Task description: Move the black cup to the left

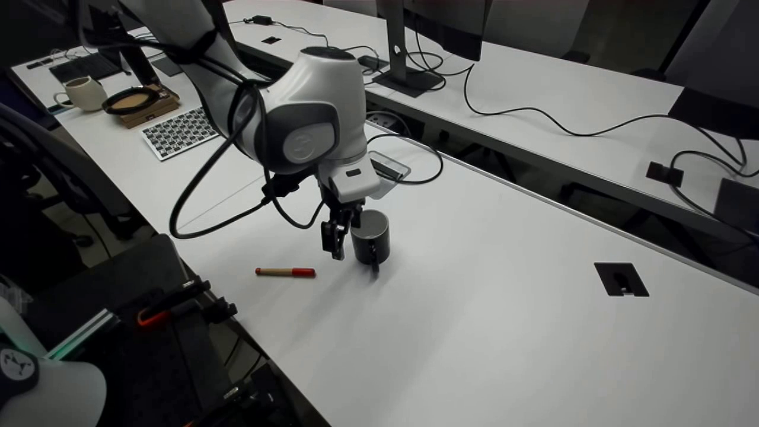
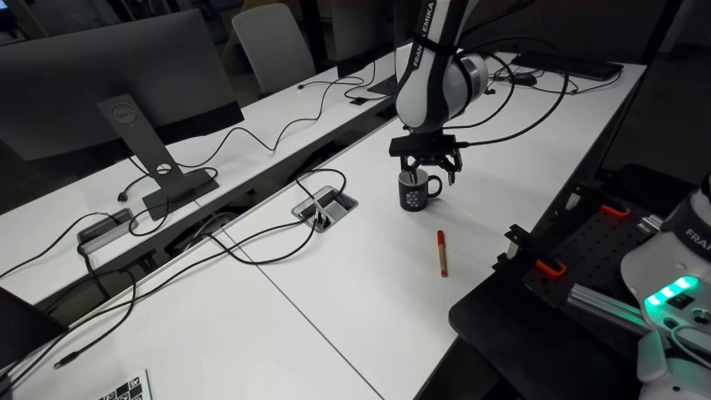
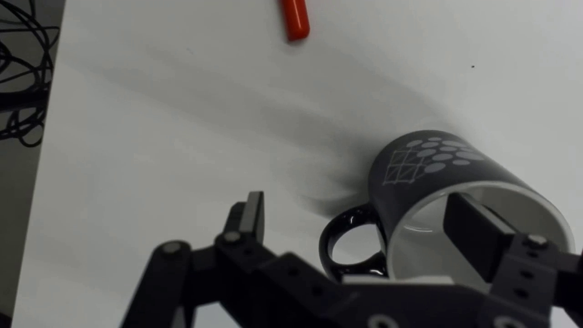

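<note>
The black cup (image 1: 362,250) stands upright on the white table in both exterior views (image 2: 412,198). In the wrist view the cup (image 3: 416,182) is at the lower right, with its light interior showing and its handle pointing left. My gripper (image 3: 360,200) is open around the handle side of the cup. One finger reaches inside the rim; the other is outside, beyond the handle and apart from it. The gripper also shows above the cup in both exterior views (image 1: 347,240) (image 2: 432,180). The wrist view hides the lower part of the rim behind the gripper.
A red-capped pen (image 1: 284,272) lies near the cup, also in the other views (image 2: 441,254) (image 3: 296,20). A recessed cable outlet (image 2: 328,206) with cables lies by the far edge. A patterned board (image 1: 181,131), a cardboard box (image 1: 151,111) and a light mug (image 1: 86,96) stand further along.
</note>
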### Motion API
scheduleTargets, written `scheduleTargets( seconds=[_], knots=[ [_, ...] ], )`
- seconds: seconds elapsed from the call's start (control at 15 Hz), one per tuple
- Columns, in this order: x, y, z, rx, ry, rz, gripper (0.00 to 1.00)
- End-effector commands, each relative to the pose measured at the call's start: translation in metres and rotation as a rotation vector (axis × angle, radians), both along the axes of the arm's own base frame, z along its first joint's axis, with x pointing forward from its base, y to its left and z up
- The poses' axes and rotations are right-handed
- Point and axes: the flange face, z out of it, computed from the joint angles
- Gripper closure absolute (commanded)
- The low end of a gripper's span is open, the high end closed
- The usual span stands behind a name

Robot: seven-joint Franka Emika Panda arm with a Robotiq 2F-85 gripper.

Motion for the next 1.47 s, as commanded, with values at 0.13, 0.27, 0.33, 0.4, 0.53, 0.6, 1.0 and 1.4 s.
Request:
scheduleTargets(
  seconds=[0.13, 0.27, 0.33, 0.4, 0.53, 0.6, 1.0, 1.4],
  knots=[
    [0.008, 0.007, -0.013, 0.005, -0.018, 0.0, 0.0],
    [0.009, 0.008, -0.016, 0.005, -0.018, -0.004, 0.0],
    [0.01, 0.008, -0.017, 0.006, -0.016, -0.011, 0.18],
    [0.01, 0.008, -0.018, 0.007, -0.015, -0.014, 0.28],
    [0.012, 0.007, -0.018, 0.009, -0.016, -0.021, 0.44],
    [0.013, 0.007, -0.019, 0.009, -0.016, -0.024, 0.5],
    [0.015, 0.007, -0.022, 0.009, -0.015, -0.03, 0.94],
    [0.016, 0.007, -0.021, 0.012, -0.018, -0.037, 0.97]
  ],
)
